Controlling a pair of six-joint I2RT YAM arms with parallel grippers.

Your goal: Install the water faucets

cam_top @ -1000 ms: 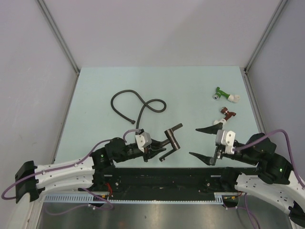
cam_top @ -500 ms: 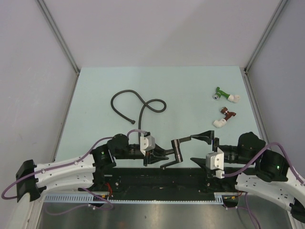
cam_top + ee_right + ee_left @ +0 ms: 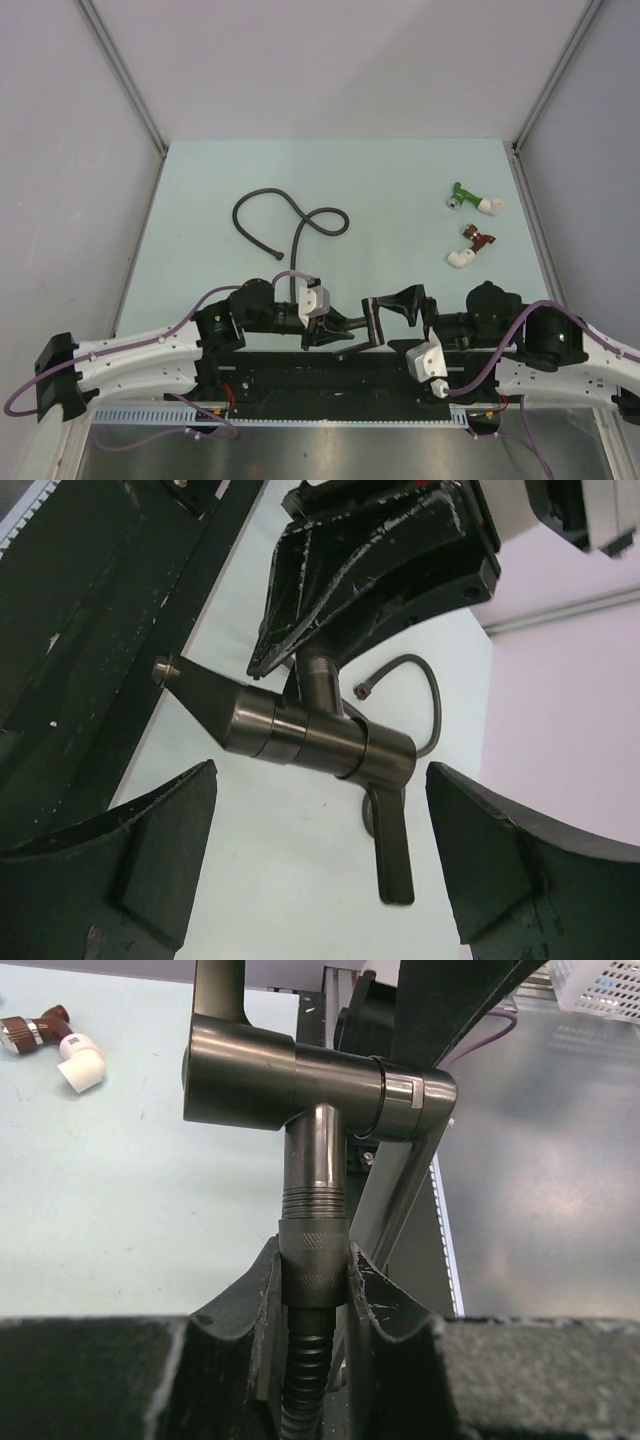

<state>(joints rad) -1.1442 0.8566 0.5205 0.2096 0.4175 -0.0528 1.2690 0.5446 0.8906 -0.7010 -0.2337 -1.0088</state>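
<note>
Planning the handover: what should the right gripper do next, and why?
Probably close the right gripper on the faucet body: it is open and has that body just ahead of its fingertips, while the left gripper is shut on the faucet's threaded stem.

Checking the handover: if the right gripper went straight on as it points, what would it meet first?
Probably the faucet, held by the left gripper: its body lies ahead of the right gripper, jaws open; depth unclear.
</note>
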